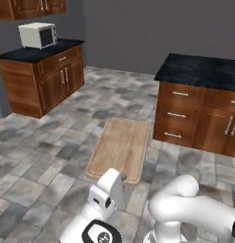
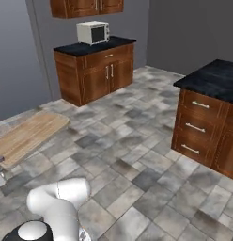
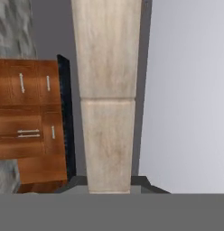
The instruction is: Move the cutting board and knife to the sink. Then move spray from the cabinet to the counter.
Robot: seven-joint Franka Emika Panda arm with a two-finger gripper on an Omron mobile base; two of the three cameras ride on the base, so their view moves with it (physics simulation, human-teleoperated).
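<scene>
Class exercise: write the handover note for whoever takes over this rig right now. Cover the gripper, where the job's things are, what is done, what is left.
Gripper: shut on the cutting board, gripping its near end and carrying it flat above the tiled floor.
Microwave stands on the far counter.
Done: board picked up.
Left: take board to the sink, then the knife; then spray from cabinet to counter.

A grey stone-tile floor (image 1: 39, 161) carries two base units. Ahead and left of the gripper (image 1: 123, 176), a black counter (image 1: 41, 52) bears a white microwave (image 1: 38, 34). Ahead and right, an island counter (image 1: 202, 71) tops drawers. The cutting board (image 1: 120, 148) is held just ahead of the gripper, above the tiles.
</scene>
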